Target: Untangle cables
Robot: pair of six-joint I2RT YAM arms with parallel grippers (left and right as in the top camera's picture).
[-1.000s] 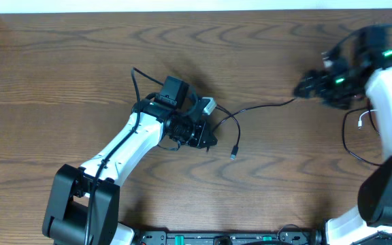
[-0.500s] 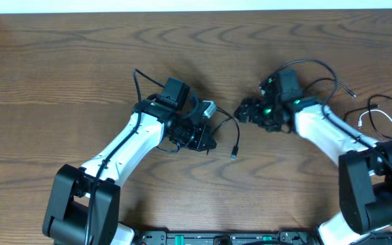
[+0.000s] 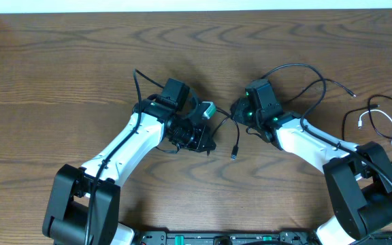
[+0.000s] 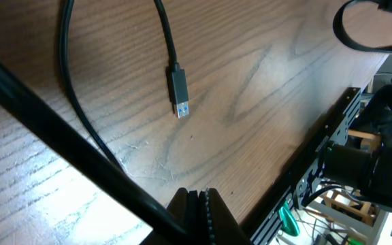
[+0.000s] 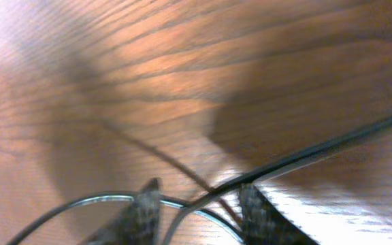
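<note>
Overhead view. The left gripper (image 3: pixel 199 136) is raised over the wooden table (image 3: pixel 80 61), just left of centre. The right gripper (image 3: pixel 239 109) sits close beside it on the right, the two tips near each other but apart. A black cable (image 3: pixel 237 131) leaves the left gripper's area, arcs to the right and drops to a USB plug (image 3: pixel 234 154) lying flat on the wood below and between the grippers. A second black cable (image 3: pixel 305 67) loops over the right arm and trails off to the right. A white cable (image 3: pixel 380 117) lies coiled near the right edge, well apart from both grippers. Neither gripper's state can be read from above.

Left wrist view. The fingers (image 4: pixel 213 211) are pressed together with only a thin seam between them. A blurred dark cord close to the lens runs diagonally down to their base; whether it is pinched cannot be told. Beyond them, the black cable (image 4: pixel 67 82) curves across the table (image 4: pixel 264 75), and the USB plug (image 4: pixel 178 87) rests flat, metal end toward the camera.

Right wrist view. The picture is blurred. The fingers (image 5: pixel 145 207) stand apart, low against the table (image 5: pixel 182 54). Thin black cable strands (image 5: pixel 318 153) cross the gap between the fingertips, not clamped.
</note>
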